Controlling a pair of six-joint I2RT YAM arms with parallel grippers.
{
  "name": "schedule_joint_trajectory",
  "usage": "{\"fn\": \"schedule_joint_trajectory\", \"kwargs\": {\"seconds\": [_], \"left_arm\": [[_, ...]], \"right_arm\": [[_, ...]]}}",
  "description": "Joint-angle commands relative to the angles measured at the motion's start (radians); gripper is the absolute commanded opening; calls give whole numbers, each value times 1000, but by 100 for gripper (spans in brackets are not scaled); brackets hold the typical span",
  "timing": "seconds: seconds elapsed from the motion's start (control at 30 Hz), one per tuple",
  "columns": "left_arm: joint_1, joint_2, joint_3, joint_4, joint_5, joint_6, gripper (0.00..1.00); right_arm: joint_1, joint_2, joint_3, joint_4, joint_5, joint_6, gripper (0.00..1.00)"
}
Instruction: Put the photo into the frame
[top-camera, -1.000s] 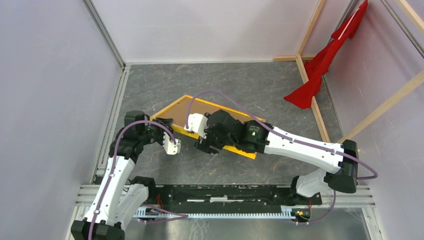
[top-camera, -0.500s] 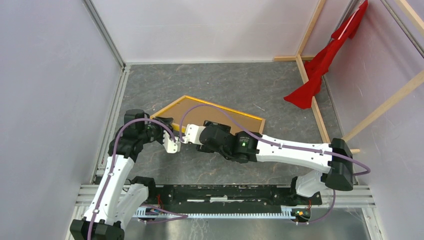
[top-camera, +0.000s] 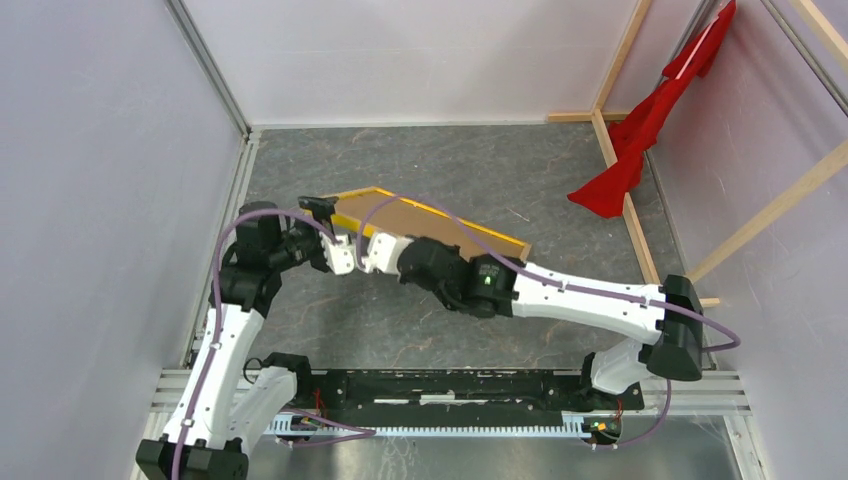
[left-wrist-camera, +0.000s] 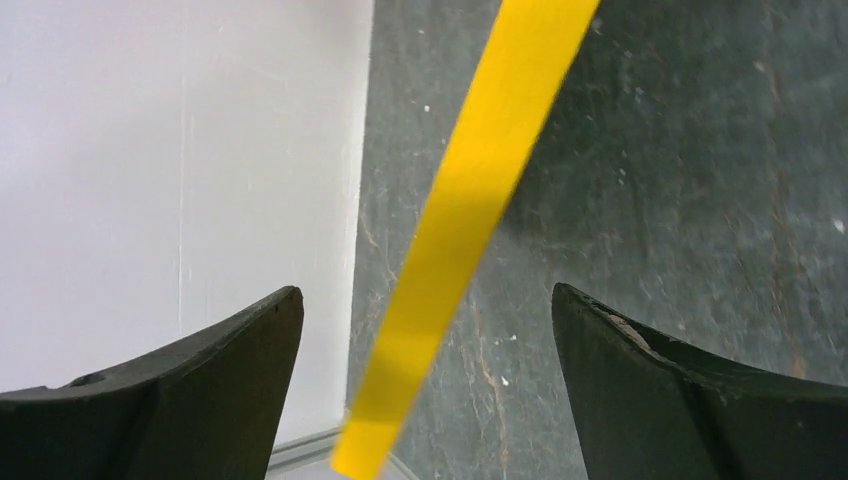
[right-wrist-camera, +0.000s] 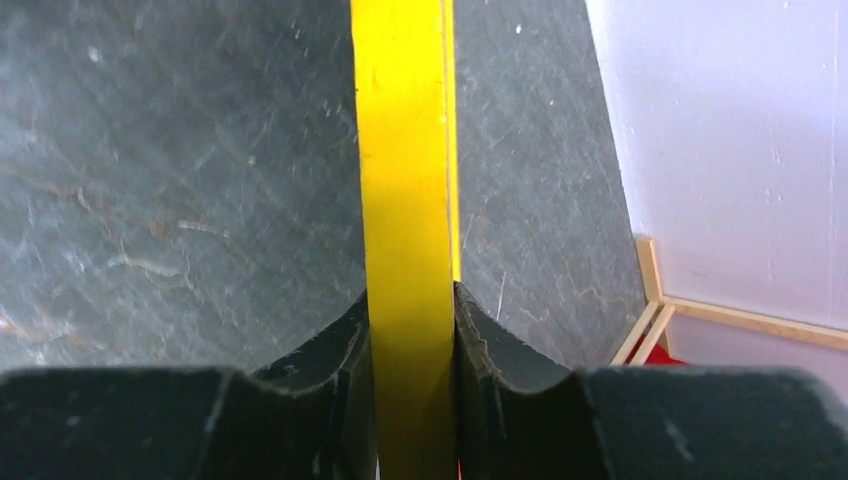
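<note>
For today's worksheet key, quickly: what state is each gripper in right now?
Left gripper: open, the frame rail passing between its fingers.
Right gripper: closed on the frame.

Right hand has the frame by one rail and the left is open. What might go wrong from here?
1. Only the right hand clamps the frame, on one thin yellow rail, while it is tilted; it may pivot or slip.
2. The left hand is open, fingers either side of the rail without touching, so it gives no support.
3. The brown backing board in the tilted frame might slide out.
</note>
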Motion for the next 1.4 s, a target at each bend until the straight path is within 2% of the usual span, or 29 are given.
{"fn": "schedule_joint_trajectory", "kwargs": {"seconds": [0.0,0.07,0.17,0.23,0.33,0.4,0.5,0.6,0.87,1.0,1.17,1.27,1.37], "left_arm": [[2,78,166,128,-33,-337,100],[4,157,261,135,-92,-477,100],[21,286,433,72,-126,-633,100],[27,357,536,13,-128,-702,100],[32,424,620,-49,-131,-768,100],[35,429,625,-61,-130,-794,100],[41,411,603,-62,-119,-823,100],[44,408,597,-92,-97,-839,100],[66,427,583,-162,-74,-831,100],[79,421,546,-163,-57,-811,100],[85,448,526,-177,-15,-807,100],[90,467,511,-182,-11,-798,100],[95,492,487,-197,-3,-781,100]], "right_arm": [[-83,49,303,-14,-24,92,8],[-147,107,424,-73,-76,130,6],[-280,188,609,-159,-233,204,5],[-363,244,737,-221,-321,253,4],[-510,292,824,-267,-499,349,1],[-619,294,800,-255,-661,441,0],[-779,250,618,-114,-907,571,0],[-897,243,539,-20,-1017,674,0],[-1053,352,617,-37,-1102,759,0],[-1100,373,579,-17,-1157,791,0],[-1131,380,531,-62,-1134,747,0],[-1132,319,395,-14,-1114,733,0],[-1132,207,150,170,-1128,788,0]]}}
